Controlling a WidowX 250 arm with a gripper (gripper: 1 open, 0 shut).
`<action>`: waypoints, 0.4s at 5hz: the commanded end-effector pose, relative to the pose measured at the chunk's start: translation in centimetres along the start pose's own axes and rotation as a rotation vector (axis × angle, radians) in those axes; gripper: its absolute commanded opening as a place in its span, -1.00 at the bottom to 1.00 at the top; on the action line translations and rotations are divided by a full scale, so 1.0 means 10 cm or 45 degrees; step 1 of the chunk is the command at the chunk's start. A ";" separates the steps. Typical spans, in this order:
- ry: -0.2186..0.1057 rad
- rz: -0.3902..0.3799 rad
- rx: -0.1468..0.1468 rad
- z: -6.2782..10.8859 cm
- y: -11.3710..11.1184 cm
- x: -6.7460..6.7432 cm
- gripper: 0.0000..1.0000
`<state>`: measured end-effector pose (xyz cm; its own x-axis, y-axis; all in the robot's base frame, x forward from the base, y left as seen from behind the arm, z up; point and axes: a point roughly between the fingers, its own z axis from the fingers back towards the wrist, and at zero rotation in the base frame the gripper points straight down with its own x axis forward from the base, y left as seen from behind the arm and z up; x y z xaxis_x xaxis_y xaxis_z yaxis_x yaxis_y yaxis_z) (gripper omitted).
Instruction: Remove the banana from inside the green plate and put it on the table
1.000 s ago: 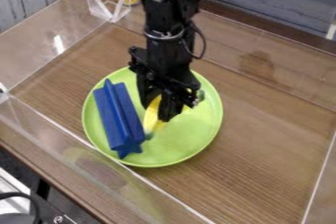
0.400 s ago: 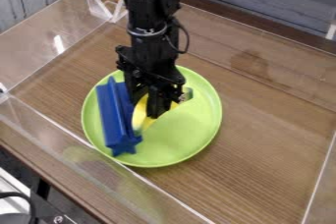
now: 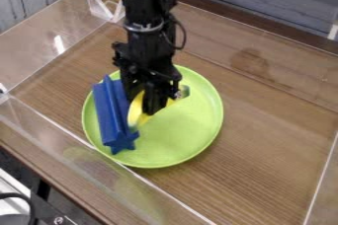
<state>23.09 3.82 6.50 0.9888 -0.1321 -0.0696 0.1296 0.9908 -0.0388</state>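
One gripper (image 3: 149, 99) closed on the banana (image 3: 137, 112) — bare wood right of the plate (image 3: 185, 147)

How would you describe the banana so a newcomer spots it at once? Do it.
Find the big round lime-green plate on the brown wood-grain table. Just below the black gripper, over the plate, is the small yellow banana, partly hidden by the gripper. The long blue block beside it is straight and larger; the banana is the yellow one.
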 end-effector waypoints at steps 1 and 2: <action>-0.043 -0.011 0.019 0.12 -0.16 0.02 -1.00; -0.043 -0.022 0.017 0.12 -0.32 -0.03 -1.00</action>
<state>22.11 0.68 6.90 0.9854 -0.1519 -0.0768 0.1494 0.9881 -0.0373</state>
